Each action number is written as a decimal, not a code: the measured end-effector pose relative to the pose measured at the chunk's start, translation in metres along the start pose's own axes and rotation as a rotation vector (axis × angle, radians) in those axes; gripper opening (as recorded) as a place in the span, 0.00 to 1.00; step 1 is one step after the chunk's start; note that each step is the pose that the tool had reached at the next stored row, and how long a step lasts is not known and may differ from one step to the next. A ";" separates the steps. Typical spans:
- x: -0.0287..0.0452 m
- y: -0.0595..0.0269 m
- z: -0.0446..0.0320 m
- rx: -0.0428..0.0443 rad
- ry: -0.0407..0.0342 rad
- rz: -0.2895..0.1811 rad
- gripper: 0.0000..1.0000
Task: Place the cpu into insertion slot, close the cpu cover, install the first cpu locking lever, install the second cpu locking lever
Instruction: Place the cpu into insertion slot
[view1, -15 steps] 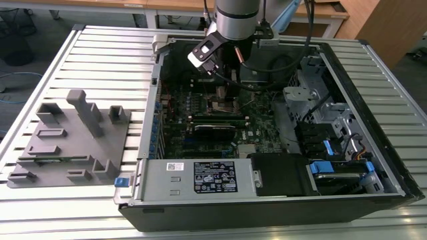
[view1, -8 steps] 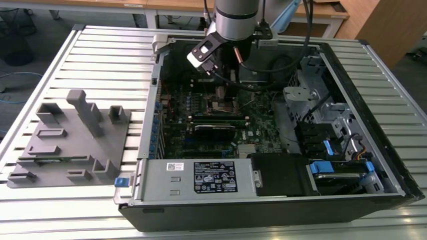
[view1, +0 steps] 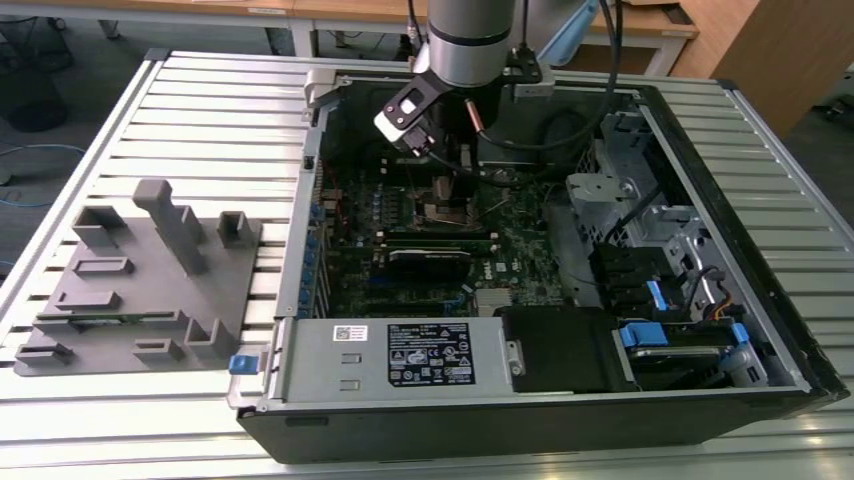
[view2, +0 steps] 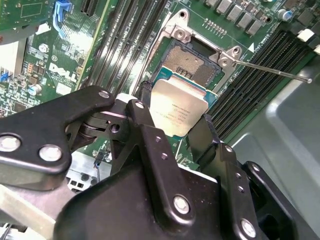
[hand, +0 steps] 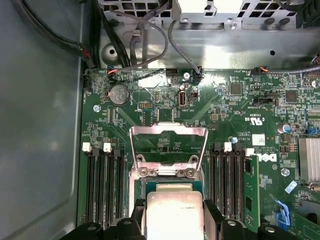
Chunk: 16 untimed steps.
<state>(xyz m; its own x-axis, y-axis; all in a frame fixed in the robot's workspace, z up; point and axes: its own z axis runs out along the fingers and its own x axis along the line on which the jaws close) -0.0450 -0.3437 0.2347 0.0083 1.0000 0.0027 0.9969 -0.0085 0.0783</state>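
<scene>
My gripper (view2: 175, 120) is shut on the cpu (view2: 177, 111), a flat square chip with a silver-grey top, pinched by its two side edges. The chip hangs just above the green motherboard, over the near edge of the insertion slot (view2: 192, 60), whose dark square bed lies bare. In the first wrist view the cpu (hand: 172, 216) sits between the black fingers (hand: 212, 216), and the cpu cover (hand: 168, 131) stands swung up and open behind the slot. One thin locking lever (view2: 272, 70) juts out sideways, unlatched; the other lever is hidden. The arm's gripper (view1: 447, 150) reaches into the open computer case.
Long black memory slots (hand: 102, 185) flank the socket on both sides. Cables (hand: 145, 40) and the metal case wall (hand: 40, 125) lie close by. A power supply (view1: 400, 355) and drive bays (view1: 667, 270) fill the case. A grey fixture (view1: 134, 290) sits on the slatted table.
</scene>
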 end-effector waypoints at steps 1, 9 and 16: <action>0.0000 0.0000 0.0000 -0.0002 0.0001 0.000 0.54; 0.0000 -0.0011 0.0036 -0.0204 0.0014 -0.010 0.54; 0.0000 -0.0063 0.0070 -0.0322 0.0028 -0.031 0.54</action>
<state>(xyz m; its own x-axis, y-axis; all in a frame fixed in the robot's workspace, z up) -0.0508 -0.3436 0.2272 -0.0224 0.9997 0.0025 0.9936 0.0219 0.1105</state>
